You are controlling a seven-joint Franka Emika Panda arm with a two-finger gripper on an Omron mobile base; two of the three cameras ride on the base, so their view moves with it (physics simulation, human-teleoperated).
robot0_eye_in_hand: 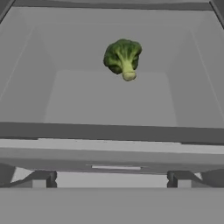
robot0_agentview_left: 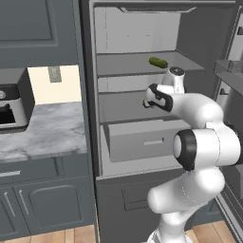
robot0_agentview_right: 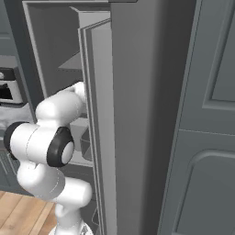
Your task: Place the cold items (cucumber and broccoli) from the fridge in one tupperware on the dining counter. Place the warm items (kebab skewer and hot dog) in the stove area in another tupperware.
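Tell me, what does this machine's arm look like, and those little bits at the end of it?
The arm is made of fat, rounded, glossy white segments, with dark bands and dark round caps at the joints. No loose cables show. The gripper has two small dark fingers, blocky and squared off, seen in the hand view.

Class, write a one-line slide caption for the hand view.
Open jaws face a broccoli lying alone on a grey fridge shelf.
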